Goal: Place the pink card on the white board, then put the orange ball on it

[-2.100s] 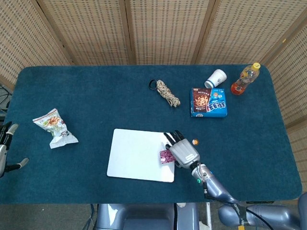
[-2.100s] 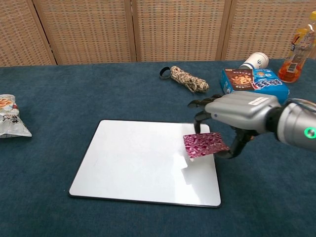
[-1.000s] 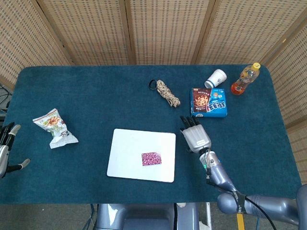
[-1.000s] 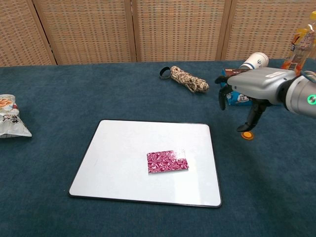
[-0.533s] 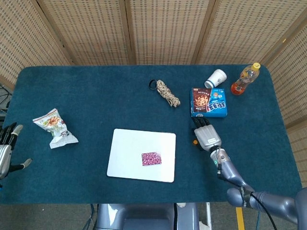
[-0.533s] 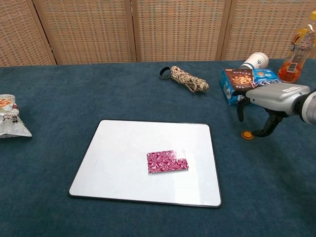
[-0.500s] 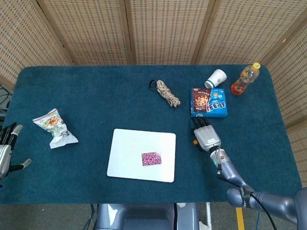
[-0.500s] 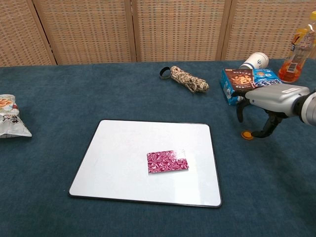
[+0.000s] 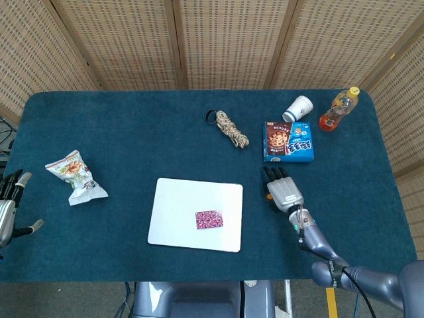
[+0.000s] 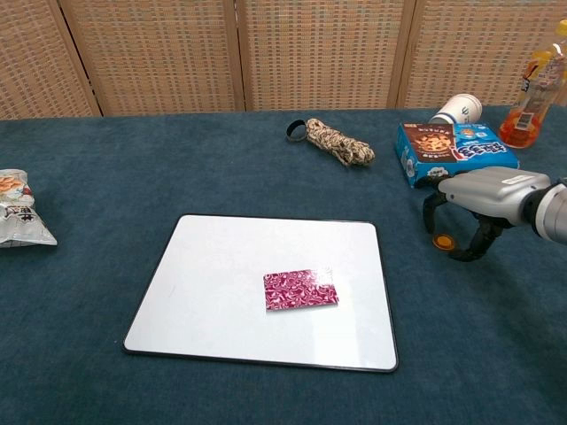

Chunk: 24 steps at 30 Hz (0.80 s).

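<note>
While the pink card (image 10: 301,289) is lying on the white board (image 10: 221,266), the right hand (image 10: 483,199) is arching empty-fingered over the orange ball (image 10: 442,240); it should be pinching gently.

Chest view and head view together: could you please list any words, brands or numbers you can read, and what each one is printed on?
No text is legible in either view.
Blue cookie box: large white lettering, too blurred to read.
Orange drink bottle: label too small to read.
White paper cup: a dark mark, unreadable.
Snack bag: printing too small to read.
Pink card: swirl pattern only, no words.
</note>
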Available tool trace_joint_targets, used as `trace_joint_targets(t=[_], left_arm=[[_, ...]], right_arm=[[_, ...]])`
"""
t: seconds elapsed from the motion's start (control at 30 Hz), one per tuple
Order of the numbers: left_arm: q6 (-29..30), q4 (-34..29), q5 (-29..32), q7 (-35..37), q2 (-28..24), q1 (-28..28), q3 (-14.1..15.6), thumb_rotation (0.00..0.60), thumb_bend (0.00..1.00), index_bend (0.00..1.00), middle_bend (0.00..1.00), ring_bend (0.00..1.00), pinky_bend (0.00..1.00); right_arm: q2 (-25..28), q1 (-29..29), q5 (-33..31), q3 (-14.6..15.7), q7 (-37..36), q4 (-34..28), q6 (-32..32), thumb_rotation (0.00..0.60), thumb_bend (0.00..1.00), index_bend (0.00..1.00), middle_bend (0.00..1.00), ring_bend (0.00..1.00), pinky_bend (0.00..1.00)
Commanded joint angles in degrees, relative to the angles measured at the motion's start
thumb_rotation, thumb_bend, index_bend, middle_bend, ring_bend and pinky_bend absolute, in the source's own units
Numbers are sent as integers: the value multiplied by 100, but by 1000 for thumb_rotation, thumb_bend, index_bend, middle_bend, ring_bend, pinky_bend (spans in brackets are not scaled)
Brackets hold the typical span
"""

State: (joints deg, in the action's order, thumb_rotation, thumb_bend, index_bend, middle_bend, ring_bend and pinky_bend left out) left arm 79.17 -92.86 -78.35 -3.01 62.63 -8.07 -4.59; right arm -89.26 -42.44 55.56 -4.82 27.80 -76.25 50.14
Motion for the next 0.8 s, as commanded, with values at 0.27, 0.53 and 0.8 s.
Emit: trace_joint_targets(t=[0.27,0.53,0.8], left_arm=[[-21,2,25,-53,20,-17,-1,600,0,0,0,0,0],[-28,10,44,-70,28,-21,-3,600,0,0,0,0,0],[-41,13,62,-71,32,-28,-7,600,0,0,0,0,0]], right_arm=[[-111,1,45,-39,-63,151,-25,600,355,385,0,0,0],[-184,8,-29,-34,-57,282,-103,600,354,401,0,0,0],[-216,14,-106,-38,-60,405,-190,600,363,479,0,0,0]])
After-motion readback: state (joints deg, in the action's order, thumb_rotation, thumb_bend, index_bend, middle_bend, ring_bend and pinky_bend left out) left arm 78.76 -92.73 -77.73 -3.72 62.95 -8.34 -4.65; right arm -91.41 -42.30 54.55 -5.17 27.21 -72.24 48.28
